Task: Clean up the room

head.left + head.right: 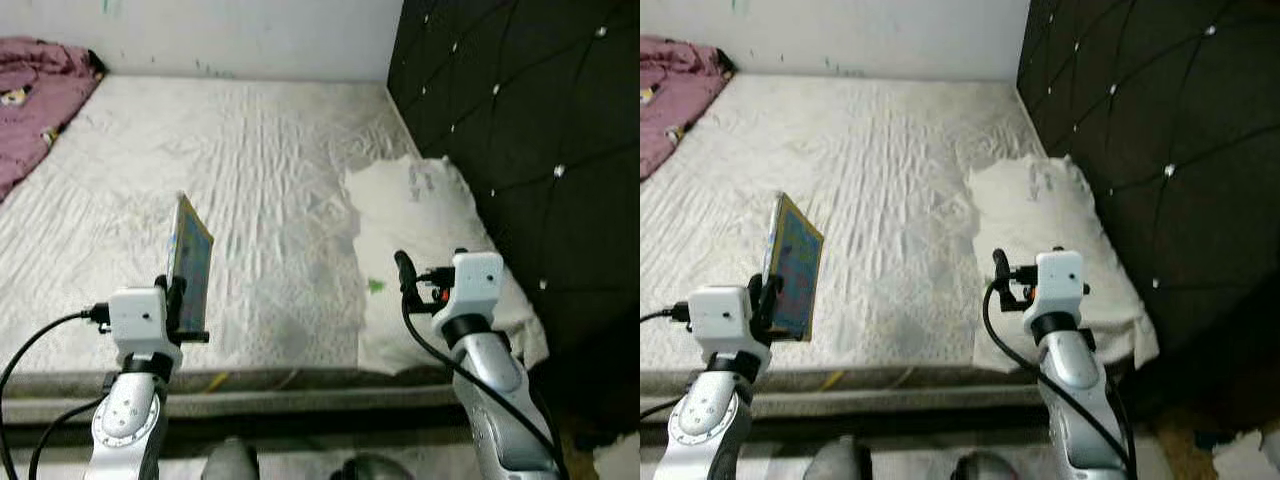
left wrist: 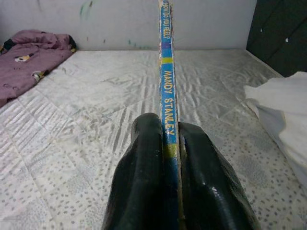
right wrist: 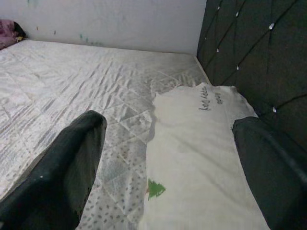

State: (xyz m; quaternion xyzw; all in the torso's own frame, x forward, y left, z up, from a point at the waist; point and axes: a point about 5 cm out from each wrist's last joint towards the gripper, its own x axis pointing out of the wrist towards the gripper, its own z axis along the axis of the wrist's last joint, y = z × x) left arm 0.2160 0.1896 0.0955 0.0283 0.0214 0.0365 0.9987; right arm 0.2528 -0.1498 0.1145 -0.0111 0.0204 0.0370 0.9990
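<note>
Bare mattress (image 1: 250, 180) ahead; left gripper (image 1: 180, 300) fingers clamp upright book (image 1: 190, 265) (carrying step), right gripper (image 3: 168, 167) fingers spread over white pillow (image 1: 420, 250). Next: find book's resting place.

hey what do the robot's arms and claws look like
Both arms are silver metal with a white boxy wrist block, and black cables loop off each. The left claw and right claw each have two long glossy black fingers. The right wrist shows a small red-orange part.

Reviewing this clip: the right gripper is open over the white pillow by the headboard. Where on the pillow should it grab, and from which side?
Probably the pillow's near edge toward the mattress, coming from above at the foot side. It lies flat and soft, tight against the headboard, and the open right gripper already hovers above that near end.
</note>
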